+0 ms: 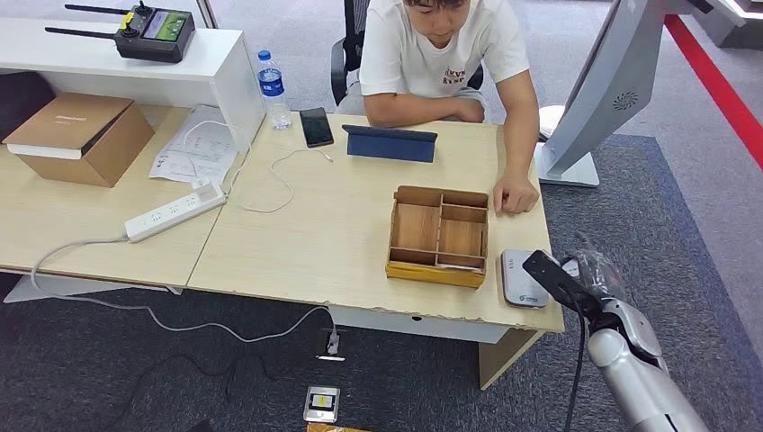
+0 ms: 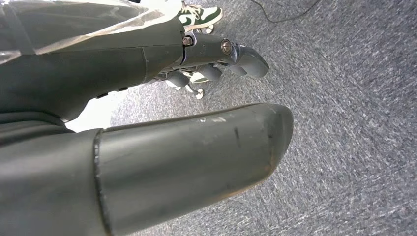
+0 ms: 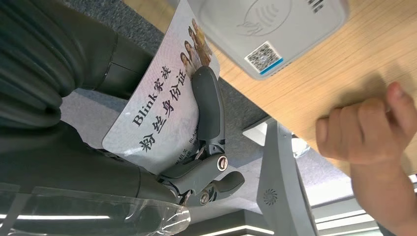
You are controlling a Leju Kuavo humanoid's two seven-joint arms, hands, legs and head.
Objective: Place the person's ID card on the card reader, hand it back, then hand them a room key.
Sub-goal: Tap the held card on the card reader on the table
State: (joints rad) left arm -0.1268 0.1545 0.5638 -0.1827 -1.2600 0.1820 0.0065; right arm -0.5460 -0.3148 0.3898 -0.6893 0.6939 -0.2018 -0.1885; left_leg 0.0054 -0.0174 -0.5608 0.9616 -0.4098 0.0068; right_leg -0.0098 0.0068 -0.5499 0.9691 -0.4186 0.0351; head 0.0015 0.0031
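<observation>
My right hand [image 1: 589,279] hovers at the table's right front corner and holds the ID card [image 3: 162,98], a pale card with printed faces and Chinese text, pinned under a dark finger [image 3: 210,110]. The card's edge lies just beside the white card reader [image 1: 524,278] [image 3: 268,29], which rests on the table by the wooden box. My left hand [image 2: 211,64] hangs over grey carpet with its fingers curled and nothing in them. The person [image 1: 450,54] sits across the table, one fist [image 1: 515,196] [image 3: 364,130] resting on the tabletop near the reader.
A wooden compartment box [image 1: 439,236] stands left of the reader. A blue tablet case [image 1: 390,142], phone [image 1: 316,126], water bottle [image 1: 273,88], power strip [image 1: 175,212] and cardboard box [image 1: 79,137] lie farther off. A grey monitor stand [image 1: 594,99] rises at the right.
</observation>
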